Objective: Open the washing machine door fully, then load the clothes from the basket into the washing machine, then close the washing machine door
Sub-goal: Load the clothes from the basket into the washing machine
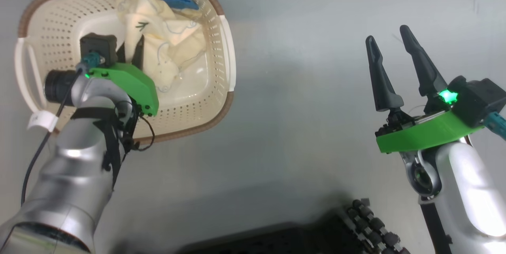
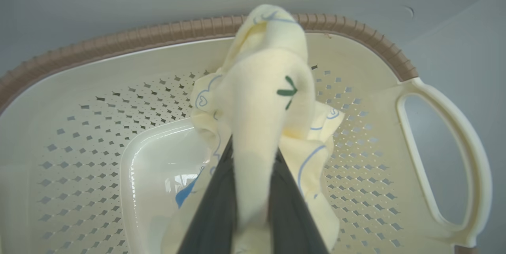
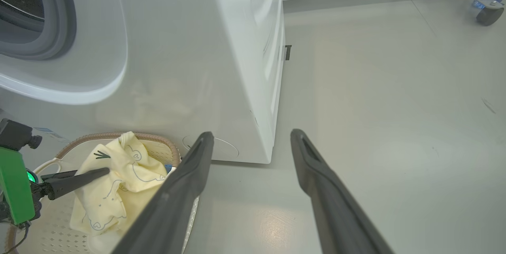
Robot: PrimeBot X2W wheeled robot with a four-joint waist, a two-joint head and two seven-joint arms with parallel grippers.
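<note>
The clothes (image 1: pixel 162 48) sit in the right half of the basket (image 1: pixel 55 20). What you see most of is soft cream-yellow fabric, crumpled and heaped into a tall fold. It is printed with thin blue outline drawings, among them a small heart shape, and one small dark green mark near the top of the fold. A bright blue piece (image 1: pixel 178 2) lies behind the cream cloth, against the basket's far wall, and is mostly covered. The lower edge of the cream cloth spreads onto the basket's glossy floor.

Your left claw (image 2: pixel 255 149) reaches down into the basket, and its two dark fingers are pinching that cream fold, which bulges up between and beyond them.

The basket is cream plastic with perforated sides, a brown ribbed rim and a white handle (image 2: pixel 454 159) at each end. It stands on the pale grey floor (image 1: pixel 300 107), just in front of the white washing machine (image 3: pixel 197 48). The machine's grey gasket (image 3: pixel 59 16) shows in the right wrist view's upper left corner.

Your right claw (image 1: pixel 386 34) hangs well apart from the basket, over bare floor. Its fingers are spread wide with nothing between them.
</note>
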